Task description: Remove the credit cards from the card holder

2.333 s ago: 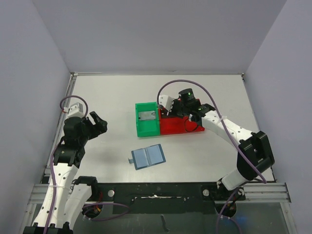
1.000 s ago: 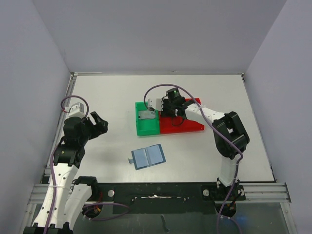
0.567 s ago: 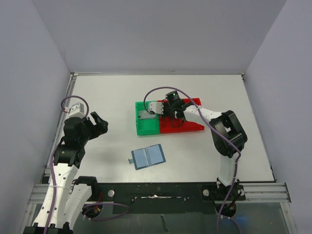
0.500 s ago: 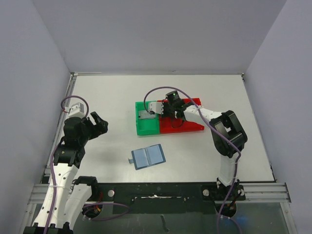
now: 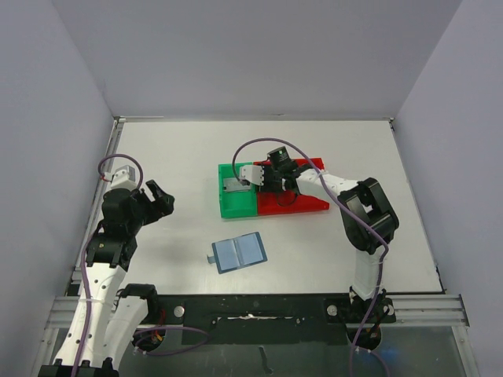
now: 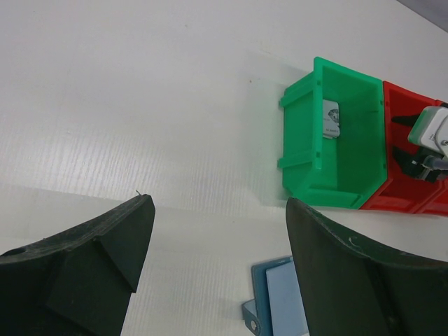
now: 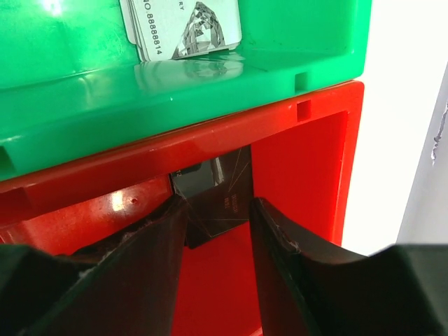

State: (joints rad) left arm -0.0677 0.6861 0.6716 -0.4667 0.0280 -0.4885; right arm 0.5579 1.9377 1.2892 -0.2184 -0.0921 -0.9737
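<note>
Right gripper [image 7: 215,206] has spread its jaws since a second ago, low inside the red bin [image 5: 308,206]; left gripper [image 6: 218,210] hangs wide open, empty, above the table [image 5: 173,157]. The blue card holder [image 5: 240,253] lies unfolded near the front edge. A dark card [image 7: 224,183] lies loose between the right fingertips, and a silver card [image 7: 185,24] is in the green bin [image 5: 236,209]
</note>
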